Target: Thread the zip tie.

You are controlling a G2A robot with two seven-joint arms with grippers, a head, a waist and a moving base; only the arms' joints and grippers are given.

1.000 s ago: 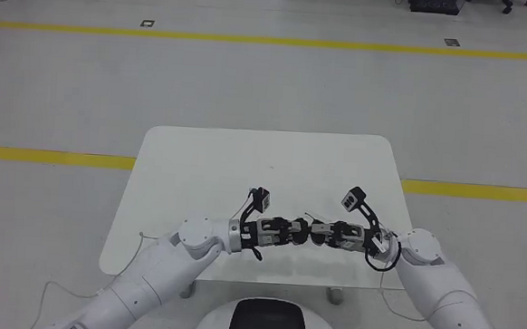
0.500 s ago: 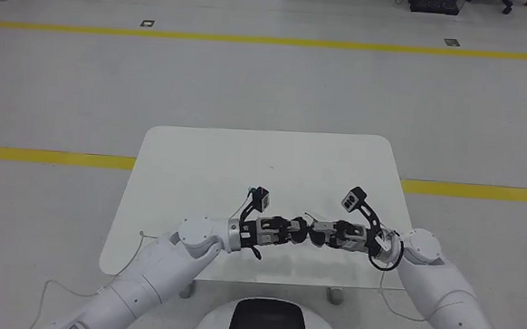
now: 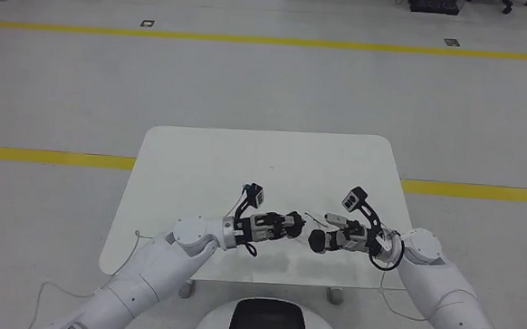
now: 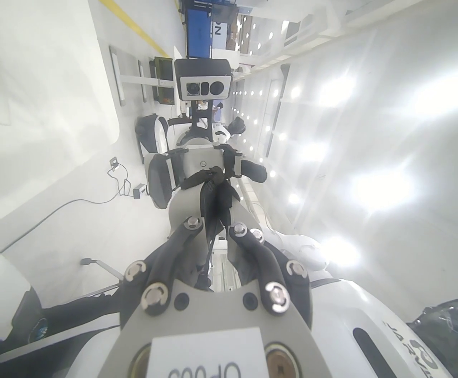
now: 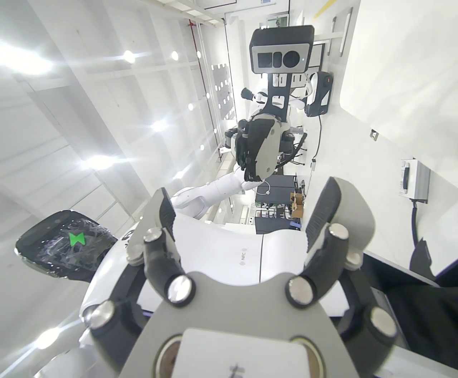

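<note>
Top view, white table (image 3: 200,161), yellow floor line (image 3: 55,157), right fingers (image 5: 320,211) spread

From above, the zip tie (image 3: 311,218) is a thin dark line by the left gripper (image 3: 297,226), too small to tell if its tip goes through its head. In the left wrist view it is a blurry dark strip between the pressed-together fingers (image 4: 186,209), its near end hidden.

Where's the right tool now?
Top view: the right tool is open over the table, near its front edge, just apart from the left tool.
</note>
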